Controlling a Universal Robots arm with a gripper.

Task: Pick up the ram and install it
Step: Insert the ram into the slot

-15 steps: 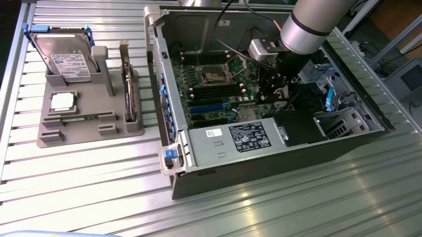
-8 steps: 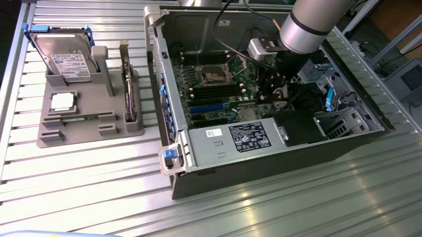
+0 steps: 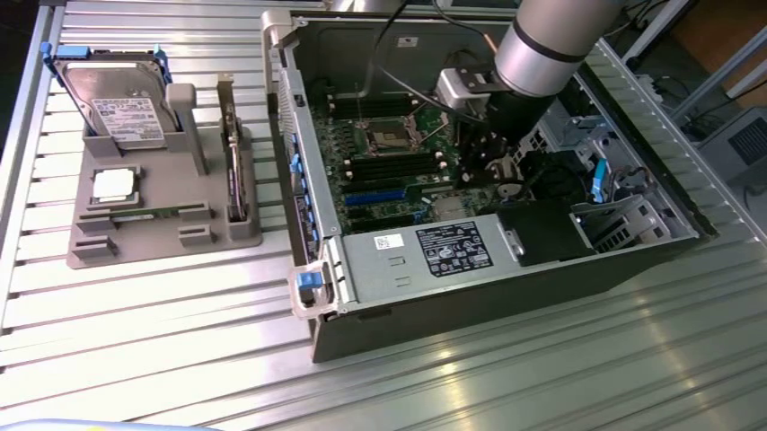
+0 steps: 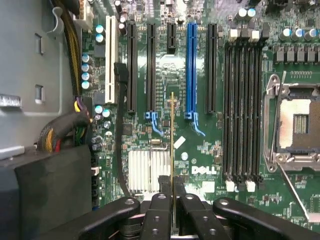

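My gripper (image 4: 172,194) is shut on the ram (image 4: 172,135), which the wrist view shows edge-on as a thin green-gold strip sticking out from between the black fingers (image 4: 159,200). The stick hangs above the motherboard (image 4: 200,150), over the area between the expansion slots and the silver heatsink (image 4: 147,172). The black memory slots (image 4: 242,110) lie off to one side of it, beside the open processor socket (image 4: 300,125). In the exterior view the arm (image 3: 545,45) reaches down into the open computer case (image 3: 480,251), with the gripper (image 3: 498,166) above the board and to the exterior view's right of the memory slots (image 3: 390,166).
A grey holder tray (image 3: 156,233) at the exterior view's left carries a hard drive (image 3: 120,108), a silver processor chip (image 3: 114,184) and a dark expansion card (image 3: 233,171). Inside the case are a power supply (image 3: 450,251), bundled cables (image 4: 65,130), and black and blue expansion slots (image 4: 191,70).
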